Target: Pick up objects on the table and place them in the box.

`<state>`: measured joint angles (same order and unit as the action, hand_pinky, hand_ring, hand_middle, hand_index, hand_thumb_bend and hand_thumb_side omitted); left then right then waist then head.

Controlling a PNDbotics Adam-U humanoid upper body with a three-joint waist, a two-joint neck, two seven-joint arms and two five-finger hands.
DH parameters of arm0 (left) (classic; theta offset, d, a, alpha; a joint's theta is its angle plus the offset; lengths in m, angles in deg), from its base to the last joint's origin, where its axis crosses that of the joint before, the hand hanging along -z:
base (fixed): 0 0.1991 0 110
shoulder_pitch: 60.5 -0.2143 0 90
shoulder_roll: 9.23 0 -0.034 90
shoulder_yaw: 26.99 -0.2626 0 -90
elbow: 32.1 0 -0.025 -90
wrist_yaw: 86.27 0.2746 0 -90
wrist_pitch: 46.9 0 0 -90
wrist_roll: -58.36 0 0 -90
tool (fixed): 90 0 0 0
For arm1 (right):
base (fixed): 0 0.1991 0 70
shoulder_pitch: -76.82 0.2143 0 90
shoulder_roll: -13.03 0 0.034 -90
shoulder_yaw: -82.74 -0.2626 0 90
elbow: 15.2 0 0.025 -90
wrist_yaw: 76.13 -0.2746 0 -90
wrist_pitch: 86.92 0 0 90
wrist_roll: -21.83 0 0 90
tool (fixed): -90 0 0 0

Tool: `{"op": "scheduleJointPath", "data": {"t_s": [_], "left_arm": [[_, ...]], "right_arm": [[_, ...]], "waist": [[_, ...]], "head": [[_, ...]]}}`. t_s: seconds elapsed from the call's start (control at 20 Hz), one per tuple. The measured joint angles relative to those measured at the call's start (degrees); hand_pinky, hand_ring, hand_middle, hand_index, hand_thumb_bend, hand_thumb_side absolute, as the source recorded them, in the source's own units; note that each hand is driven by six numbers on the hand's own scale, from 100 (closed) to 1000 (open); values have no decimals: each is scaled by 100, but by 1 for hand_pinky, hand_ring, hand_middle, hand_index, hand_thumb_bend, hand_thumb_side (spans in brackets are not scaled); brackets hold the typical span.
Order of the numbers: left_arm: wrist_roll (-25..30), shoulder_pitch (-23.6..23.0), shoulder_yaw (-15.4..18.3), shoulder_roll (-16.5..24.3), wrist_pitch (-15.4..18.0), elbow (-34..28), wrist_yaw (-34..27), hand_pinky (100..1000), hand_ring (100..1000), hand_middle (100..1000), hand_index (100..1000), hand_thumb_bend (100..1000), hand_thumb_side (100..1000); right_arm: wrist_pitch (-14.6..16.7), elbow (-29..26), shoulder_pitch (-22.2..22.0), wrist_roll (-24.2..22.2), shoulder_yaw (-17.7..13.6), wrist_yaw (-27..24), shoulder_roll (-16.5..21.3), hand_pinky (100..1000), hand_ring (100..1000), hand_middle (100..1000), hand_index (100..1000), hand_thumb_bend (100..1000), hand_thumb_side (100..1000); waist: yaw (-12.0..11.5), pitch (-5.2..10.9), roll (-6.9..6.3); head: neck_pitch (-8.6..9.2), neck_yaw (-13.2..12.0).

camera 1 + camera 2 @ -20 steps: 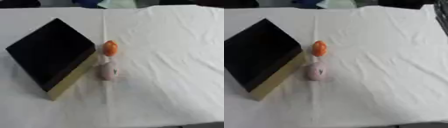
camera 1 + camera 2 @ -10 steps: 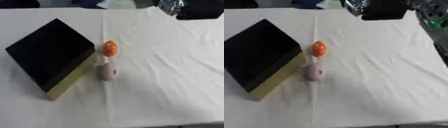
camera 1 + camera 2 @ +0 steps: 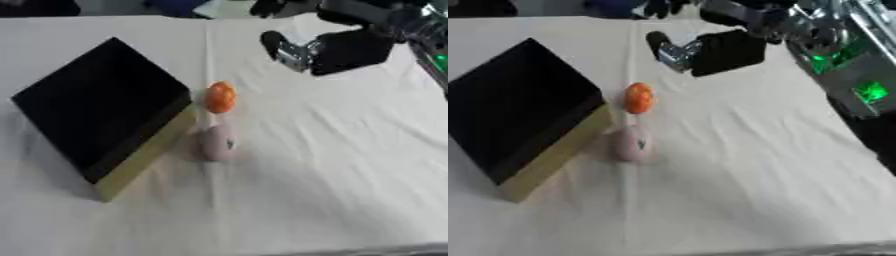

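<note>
A black box with a tan side (image 3: 101,112) lies on the left of the white table. An orange round object (image 3: 220,97) lies by the box's right corner. Just nearer sits a pale pink rounded object (image 3: 217,142). My right hand (image 3: 346,49) reaches in from the upper right, hovering above and behind the orange object, apart from it. Its fingers (image 3: 658,42) look loosely extended and hold nothing. The left hand shows in neither view.
A white cloth (image 3: 332,165) covers the table, with a crease running down its middle. My right forearm with green lights (image 3: 859,75) crosses the upper right corner. Dark shapes stand beyond the table's far edge.
My right hand has come further in from the upper right, moving left and toward the orange object. The box and both small objects have stayed in place.
</note>
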<state>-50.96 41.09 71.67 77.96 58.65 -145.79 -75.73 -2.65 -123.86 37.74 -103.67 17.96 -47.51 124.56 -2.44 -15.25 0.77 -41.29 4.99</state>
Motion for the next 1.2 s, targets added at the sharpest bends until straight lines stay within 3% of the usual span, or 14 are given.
{"op": "scheduleJointPath", "data": {"t_s": [0.2,0.3,0.45,0.85,1.2], "left_arm": [[5,0,0,0,3,0,-1,723,778,828,829,106,906],[7,0,-1,-1,2,0,-1,723,778,828,829,105,907],[14,0,-1,-1,-4,0,-3,723,778,828,829,105,907],[32,0,-23,-3,-15,0,-17,724,778,827,828,104,906],[38,0,-33,-4,-20,0,-23,723,778,823,826,105,906]], "right_arm": [[-72,95,59,-220,176,20,-127,879,789,743,914,100,640],[-128,146,82,-271,267,47,-192,879,790,743,914,100,635],[-214,225,102,-332,399,69,-278,891,791,748,909,100,558],[-387,444,99,-583,751,178,-511,897,809,761,927,100,560],[-302,615,-19,-820,981,270,-678,895,814,756,927,100,580]], "waist": [[-1,5,3],[-1,5,3],[-1,6,3],[0,9,3],[-2,9,4]], "head": [[0,0],[0,0],[0,0],[-1,7],[-1,16]]}}
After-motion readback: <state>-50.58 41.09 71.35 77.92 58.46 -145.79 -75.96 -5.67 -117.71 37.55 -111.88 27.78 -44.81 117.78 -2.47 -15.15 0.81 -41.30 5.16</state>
